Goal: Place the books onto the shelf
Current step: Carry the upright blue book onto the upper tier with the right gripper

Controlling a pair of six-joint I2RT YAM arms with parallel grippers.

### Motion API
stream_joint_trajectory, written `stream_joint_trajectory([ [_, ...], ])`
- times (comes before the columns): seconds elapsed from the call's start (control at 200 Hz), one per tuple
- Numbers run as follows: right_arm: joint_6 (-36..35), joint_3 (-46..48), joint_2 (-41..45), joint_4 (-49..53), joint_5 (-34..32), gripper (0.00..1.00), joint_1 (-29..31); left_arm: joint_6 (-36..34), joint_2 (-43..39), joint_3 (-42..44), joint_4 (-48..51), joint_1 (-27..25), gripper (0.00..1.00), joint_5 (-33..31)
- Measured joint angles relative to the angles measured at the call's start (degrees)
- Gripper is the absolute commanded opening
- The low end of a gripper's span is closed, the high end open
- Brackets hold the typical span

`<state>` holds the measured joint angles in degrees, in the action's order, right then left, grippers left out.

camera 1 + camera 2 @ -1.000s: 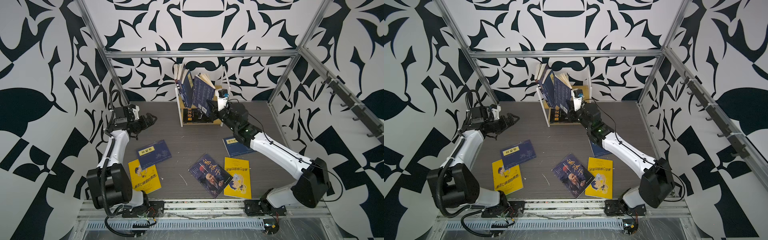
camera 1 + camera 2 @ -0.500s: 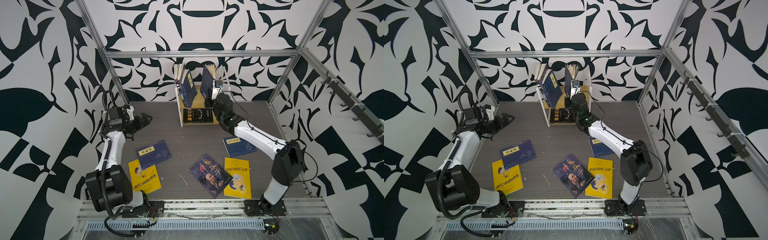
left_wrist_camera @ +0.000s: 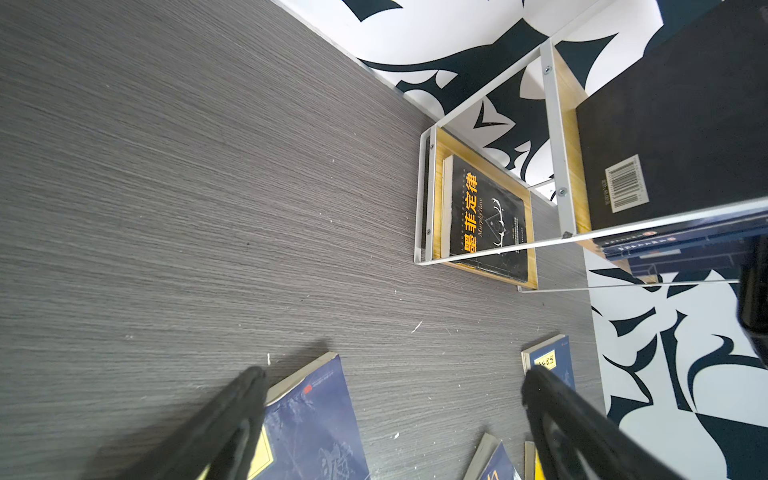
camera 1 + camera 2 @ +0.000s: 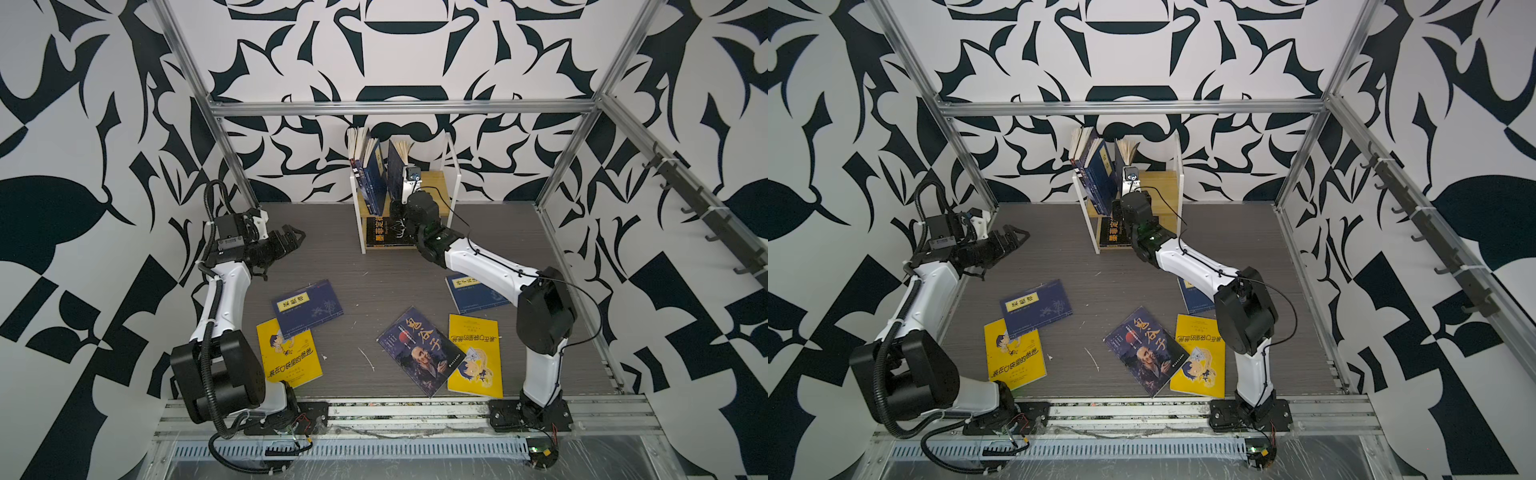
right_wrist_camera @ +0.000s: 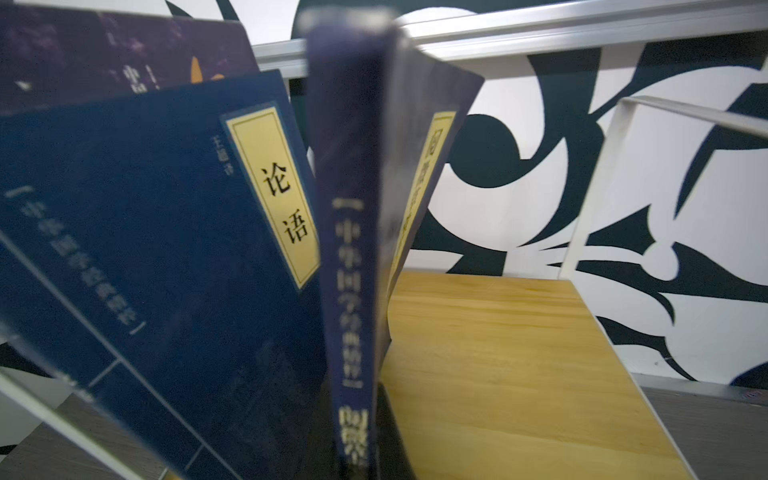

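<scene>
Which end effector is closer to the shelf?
Right. The right end effector is at the shelf, gripping a navy book at its upper board; the left end effector hovers open, well off to its left.

At the table [image 4: 374,274] back, middle: the shelf [image 4: 434,183]. On its upper board, leaning books [image 4: 370,174] at left, upright book [image 4: 395,170] just right of them; on the lower board, flat book [image 4: 382,232]. Before the shelf, on the table: left-far book [image 4: 307,307] overlapping left-near book [image 4: 291,357]; middle book [image 4: 419,351] overlapping right-near book [image 4: 476,357]; right-far book [image 4: 469,291] behind those.
</scene>
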<state>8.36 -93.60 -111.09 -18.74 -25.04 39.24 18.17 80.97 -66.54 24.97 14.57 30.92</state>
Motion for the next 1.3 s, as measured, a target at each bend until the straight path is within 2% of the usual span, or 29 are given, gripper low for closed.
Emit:
stream_joint_trajectory([
  [0.44, -3.89, -3.82, -4.42, -2.64, 5.55, 0.0, 0.22, -0.07, 0.0, -0.22, 0.17, 0.0, 1.0, 0.07],
  [0.77, -6.75, 0.52, -4.44, -10.93, 9.62, 0.0, 0.09, -0.15, 0.0, -0.22, 0.17, 0.0, 1.0, 0.04],
  [1.015, -8.41, 3.26, -3.63, -14.51, 12.87, 0.13, -0.31, -0.17, 0.0, -0.22, 0.17, 0.07, 1.0, 0.02],
  [1.3, -10.73, 6.49, -2.36, -14.21, 17.81, 0.26, 0.02, -0.2, 0.0, -0.22, 0.17, 0.2, 1.0, 0.02],
])
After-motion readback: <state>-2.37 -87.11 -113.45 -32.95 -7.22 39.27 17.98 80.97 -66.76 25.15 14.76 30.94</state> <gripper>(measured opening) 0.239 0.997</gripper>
